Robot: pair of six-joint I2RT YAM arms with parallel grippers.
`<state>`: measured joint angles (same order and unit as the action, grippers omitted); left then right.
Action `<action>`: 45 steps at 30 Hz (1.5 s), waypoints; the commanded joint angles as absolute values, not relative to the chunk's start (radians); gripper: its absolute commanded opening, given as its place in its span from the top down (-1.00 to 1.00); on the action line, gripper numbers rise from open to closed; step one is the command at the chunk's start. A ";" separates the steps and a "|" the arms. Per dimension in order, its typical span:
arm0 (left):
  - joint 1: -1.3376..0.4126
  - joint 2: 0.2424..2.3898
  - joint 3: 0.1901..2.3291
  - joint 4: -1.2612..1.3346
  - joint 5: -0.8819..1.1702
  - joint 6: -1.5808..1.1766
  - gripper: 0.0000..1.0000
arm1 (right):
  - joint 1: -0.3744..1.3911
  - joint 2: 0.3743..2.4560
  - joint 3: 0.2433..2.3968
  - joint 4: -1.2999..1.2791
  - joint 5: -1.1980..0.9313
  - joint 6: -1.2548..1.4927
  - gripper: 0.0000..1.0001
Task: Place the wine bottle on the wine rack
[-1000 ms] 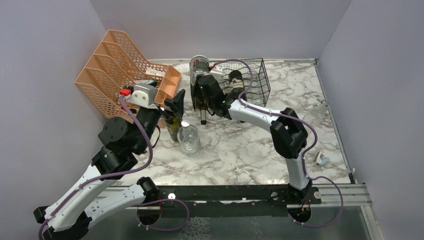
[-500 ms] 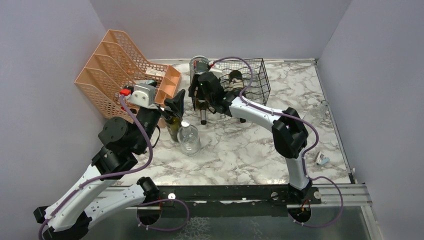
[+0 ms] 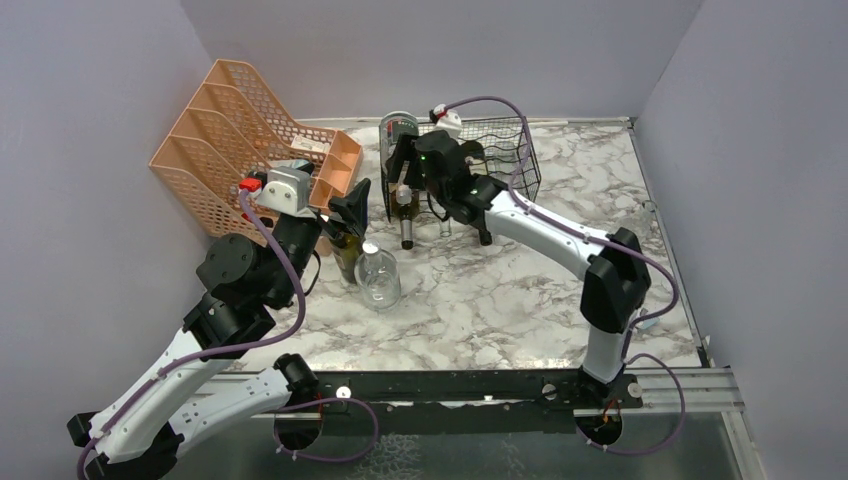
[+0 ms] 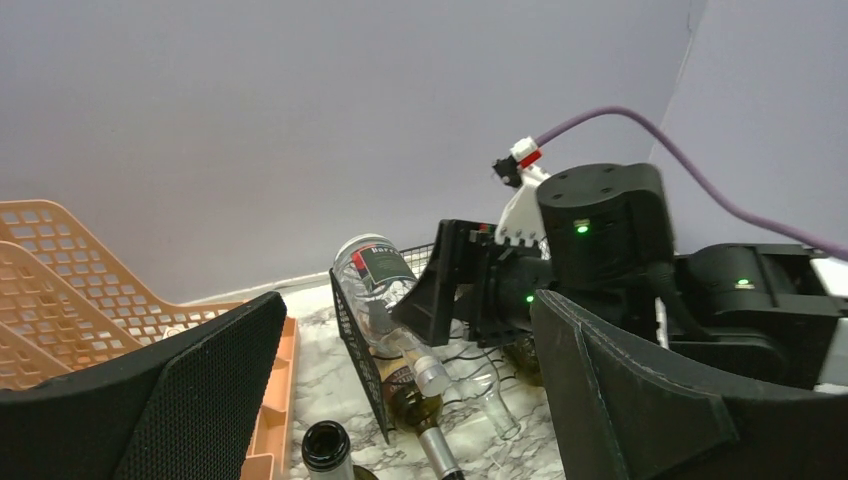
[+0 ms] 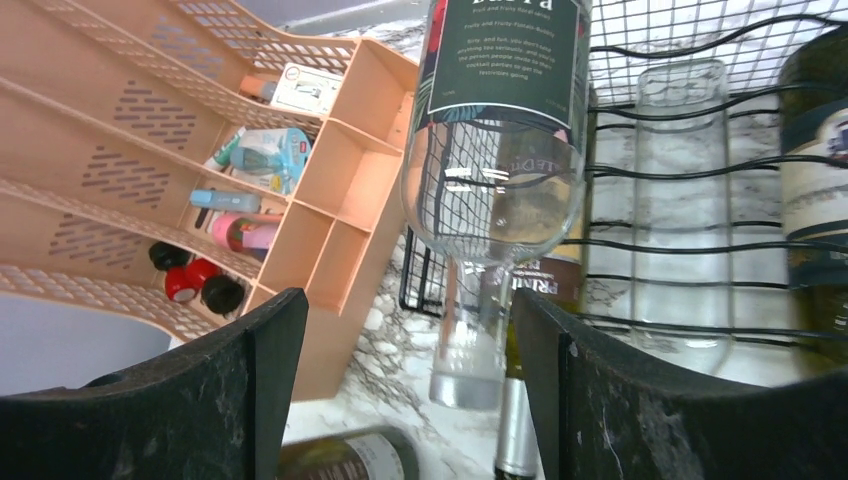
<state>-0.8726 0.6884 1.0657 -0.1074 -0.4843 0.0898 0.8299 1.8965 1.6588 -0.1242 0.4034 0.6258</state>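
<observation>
Clear glass bottle (image 5: 495, 150) lies tilted atop rack (image 3: 522, 165), left end, neck nearward. Right hand (image 5: 400, 390) spread wide, empty, probably leaving it to settle. Left hand (image 4: 410, 400) wide, empty.

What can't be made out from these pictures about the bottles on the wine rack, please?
- Top external: the right gripper covers most of the clear bottle.
- Right wrist: the top edge cuts off its label; the name is unreadable.
- Left wrist: the right arm hides most of the wine rack.
- Top external: the small object near the table's right edge is too small to identify.
</observation>
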 commanded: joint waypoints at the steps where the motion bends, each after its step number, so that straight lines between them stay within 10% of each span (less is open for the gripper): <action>1: -0.875 0.684 1.073 -0.107 -0.496 0.077 -0.98 | 0.822 1.766 1.583 -0.093 0.350 0.495 -0.55; 15: -0.874 0.642 1.188 -0.090 -0.546 0.222 -0.98 | 0.861 1.635 1.530 -0.016 -0.280 0.120 -0.54; 32: -0.874 0.591 1.178 -0.093 -0.534 0.206 -0.98 | 1.015 1.847 1.717 -0.054 -0.166 0.026 -0.53; 45: -0.875 0.588 1.164 -0.096 -0.535 0.182 -0.98 | 1.027 1.926 1.749 0.023 -0.125 0.007 0.25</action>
